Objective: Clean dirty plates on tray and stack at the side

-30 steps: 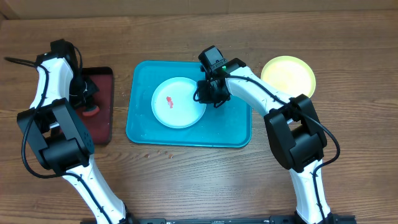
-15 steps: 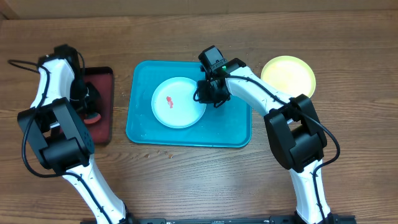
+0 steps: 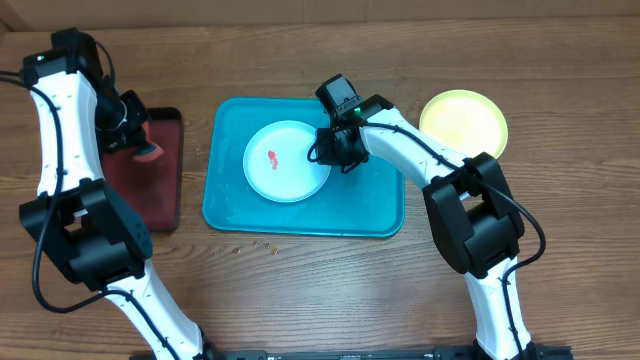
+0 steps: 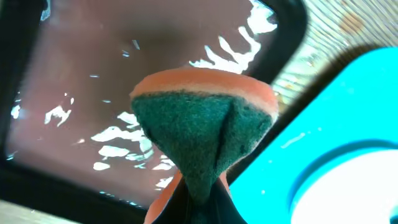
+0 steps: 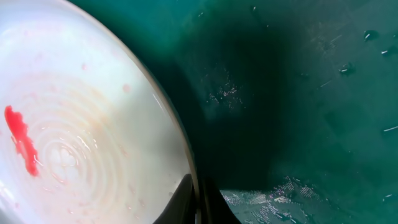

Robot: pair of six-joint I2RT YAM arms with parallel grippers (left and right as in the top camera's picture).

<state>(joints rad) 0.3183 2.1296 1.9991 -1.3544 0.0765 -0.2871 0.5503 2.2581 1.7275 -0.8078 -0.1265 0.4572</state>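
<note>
My left arm swung toward upper left since half second ago. My left end effector (image 3: 135, 135) now over top right corner of dark red tray (image 3: 150, 200), clamped on sponge (image 4: 199, 130). Right arm unchanged. Wood worktop (image 3: 300, 290). At centre, turquoise tray (image 3: 370, 205). In its left half, white plate (image 3: 290, 175). My right end effector (image 5: 199, 200) narrow, pinching its right rim. Upper right, on worktop beside tray, yellow-green plate (image 3: 463, 122). On white plate, red smear (image 3: 272, 160).

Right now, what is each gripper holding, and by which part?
The left gripper pinches the sponge across its middle, creasing it. The right gripper grips the white plate by its rim, on the tray.
</note>
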